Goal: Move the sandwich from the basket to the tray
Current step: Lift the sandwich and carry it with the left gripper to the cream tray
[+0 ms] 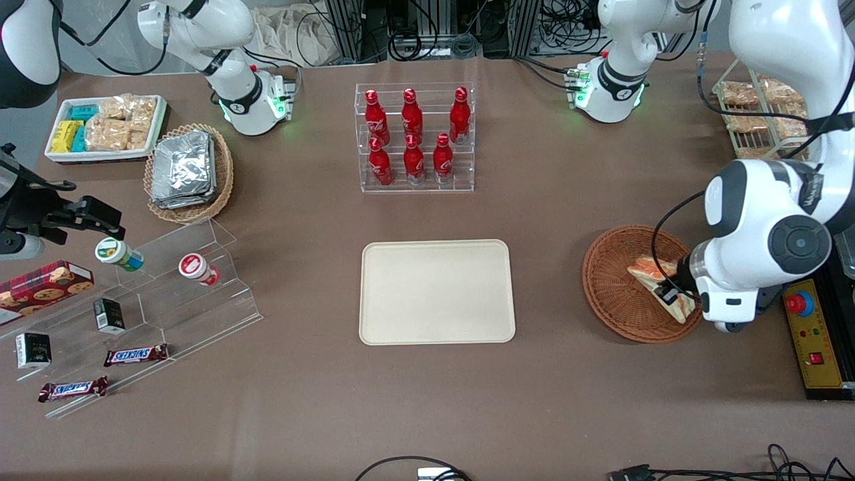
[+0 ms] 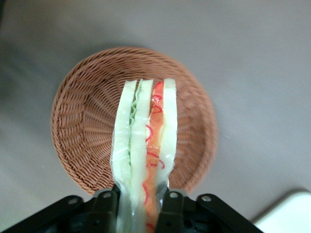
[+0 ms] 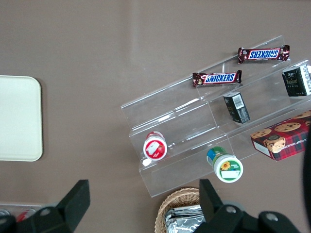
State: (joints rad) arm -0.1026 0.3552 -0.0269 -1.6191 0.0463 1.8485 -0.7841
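At the right of the front view, the left gripper is closed on the sandwich, its fingers pinching the wedge's two faces. The sandwich seems to be just above the basket, though contact is unclear. The tray lies at frame centre, well apart from the basket.

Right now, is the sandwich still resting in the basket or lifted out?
Lifted: the gripper is shut on the sandwich, which hangs above the basket, its bottom bare below it.
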